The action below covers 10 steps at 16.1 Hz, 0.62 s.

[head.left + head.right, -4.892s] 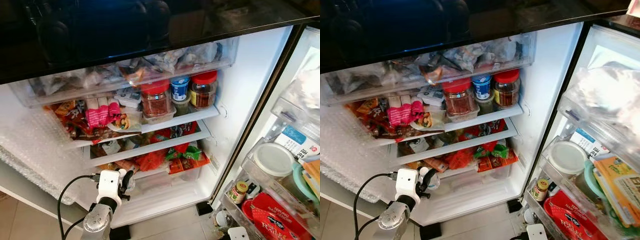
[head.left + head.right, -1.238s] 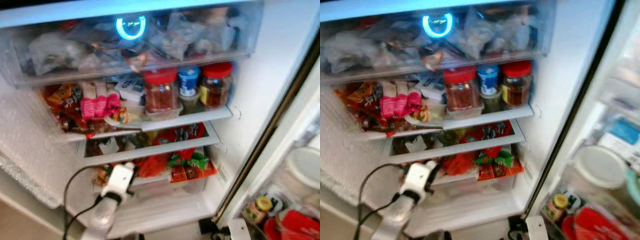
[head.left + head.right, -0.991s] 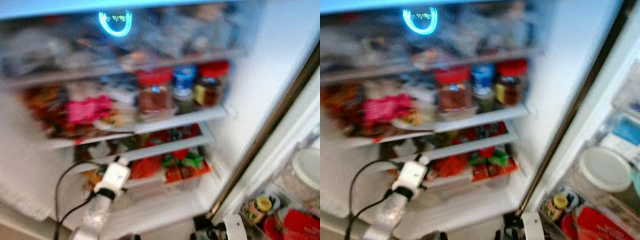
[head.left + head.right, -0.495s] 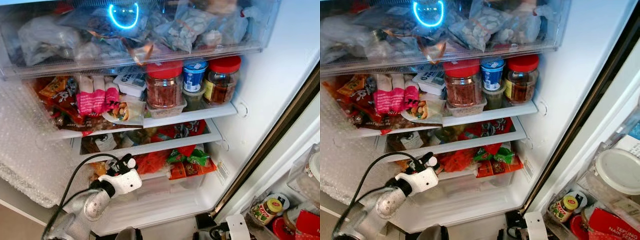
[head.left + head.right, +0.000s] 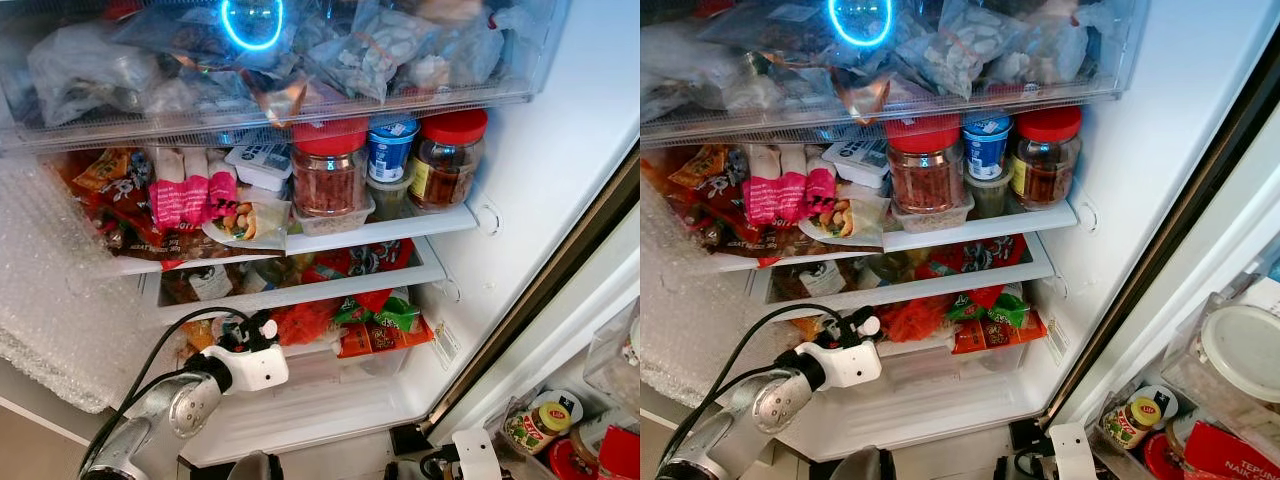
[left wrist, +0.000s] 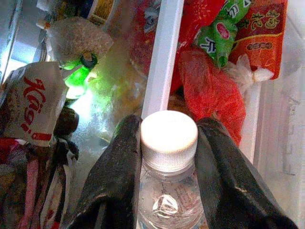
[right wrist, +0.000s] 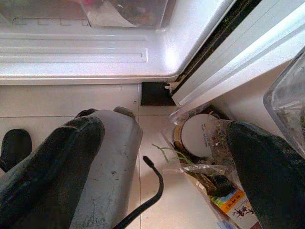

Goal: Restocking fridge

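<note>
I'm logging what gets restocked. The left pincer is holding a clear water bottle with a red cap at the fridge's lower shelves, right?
Not quite: the cap is white, not red. The left wrist view shows the left pincer shut on the clear water bottle, its white ribbed cap between the fingers. It is indeed at the fridge's lower shelves.

The left claw apparently grips a white-capped bottle (mostly hidden) before the fridge's lower shelf.
</note>
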### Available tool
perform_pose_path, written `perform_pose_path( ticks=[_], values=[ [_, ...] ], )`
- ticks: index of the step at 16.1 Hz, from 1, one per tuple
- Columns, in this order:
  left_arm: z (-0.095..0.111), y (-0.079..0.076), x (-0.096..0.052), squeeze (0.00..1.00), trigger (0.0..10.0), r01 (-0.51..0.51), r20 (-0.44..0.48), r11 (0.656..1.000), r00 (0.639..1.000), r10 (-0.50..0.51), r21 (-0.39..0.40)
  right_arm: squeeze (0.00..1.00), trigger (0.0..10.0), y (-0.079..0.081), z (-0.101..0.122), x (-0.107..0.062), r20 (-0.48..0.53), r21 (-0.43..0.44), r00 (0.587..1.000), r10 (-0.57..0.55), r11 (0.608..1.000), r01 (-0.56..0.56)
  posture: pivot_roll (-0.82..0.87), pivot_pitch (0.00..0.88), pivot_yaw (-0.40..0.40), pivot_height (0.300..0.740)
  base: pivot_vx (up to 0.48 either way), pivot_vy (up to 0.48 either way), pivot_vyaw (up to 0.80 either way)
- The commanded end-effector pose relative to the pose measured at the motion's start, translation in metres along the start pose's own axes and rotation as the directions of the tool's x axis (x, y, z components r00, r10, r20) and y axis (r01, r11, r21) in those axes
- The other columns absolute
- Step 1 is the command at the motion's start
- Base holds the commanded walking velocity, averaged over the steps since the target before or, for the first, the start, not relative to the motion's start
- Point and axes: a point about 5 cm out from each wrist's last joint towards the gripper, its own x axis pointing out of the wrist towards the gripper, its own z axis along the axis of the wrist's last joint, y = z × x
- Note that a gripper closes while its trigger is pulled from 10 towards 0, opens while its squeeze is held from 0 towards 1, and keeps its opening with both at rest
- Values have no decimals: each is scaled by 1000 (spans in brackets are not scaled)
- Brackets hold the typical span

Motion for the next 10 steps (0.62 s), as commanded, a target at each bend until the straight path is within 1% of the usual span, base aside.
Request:
perform_pose_path(
  ticks=[1,6,7,8,9,10],
  values=[
    [15,31,4,0,10000,-106,73,994,992,103,32,0,10000,11,-51,-15,-209,8,978,26,1000,-25,-88,107,56,637,0,0,0],
    [16,32,3,0,10000,-103,69,994,993,100,38,0,10000,11,-51,-15,-209,8,978,26,1000,-25,-88,107,56,637,0,0,0],
    [22,16,3,0,10000,41,55,986,998,-32,-159,0,10000,12,-51,-15,-207,10,978,30,1000,-28,-76,99,59,637,0,0,0],
    [44,-8,-3,0,10000,329,202,794,944,-262,-512,0,10000,13,-50,-15,-204,11,978,36,999,-34,-75,97,60,637,0,0,0],
    [46,-7,-4,0,10000,337,214,776,941,-262,-533,0,10000,13,-50,-15,-204,11,978,36,999,-34,-75,97,60,637,0,0,0],
    [49,-5,-4,0,10000,339,232,750,940,-249,-568,0,10000,13,-51,-15,-205,11,978,36,999,-34,-74,93,62,637,0,0,0]
  ],
)
